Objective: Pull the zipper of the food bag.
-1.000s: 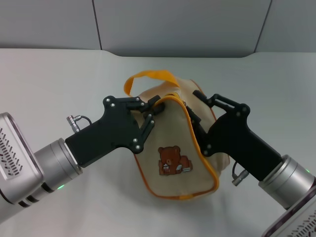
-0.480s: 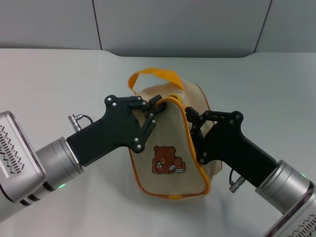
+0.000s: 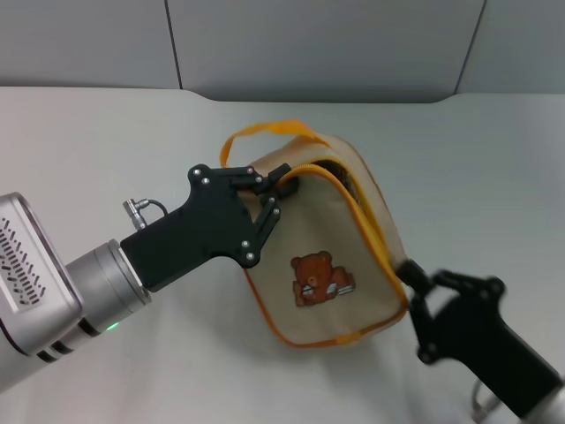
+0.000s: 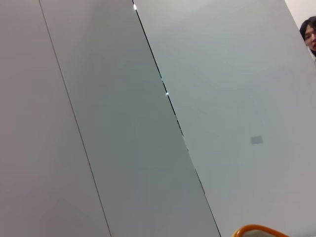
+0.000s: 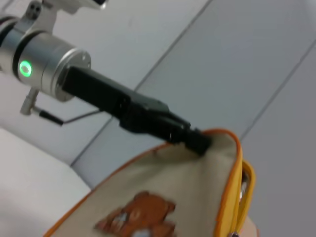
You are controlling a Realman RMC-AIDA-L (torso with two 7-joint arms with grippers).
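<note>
Head view: our left gripper (image 3: 275, 187) clenches the food bag (image 3: 327, 265) at its top corner; our right gripper (image 3: 422, 287), jaws unclear, sits beside its lower corner.

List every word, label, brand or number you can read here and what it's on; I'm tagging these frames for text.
No readable text anywhere.
The food bag carries only a brown bear patch, a picture without legible words.
The left end effector, gripping the bag's top edge, shows only screws.
The right end effector, near the bag's lower corner, is blurred and shows no marking.
</note>
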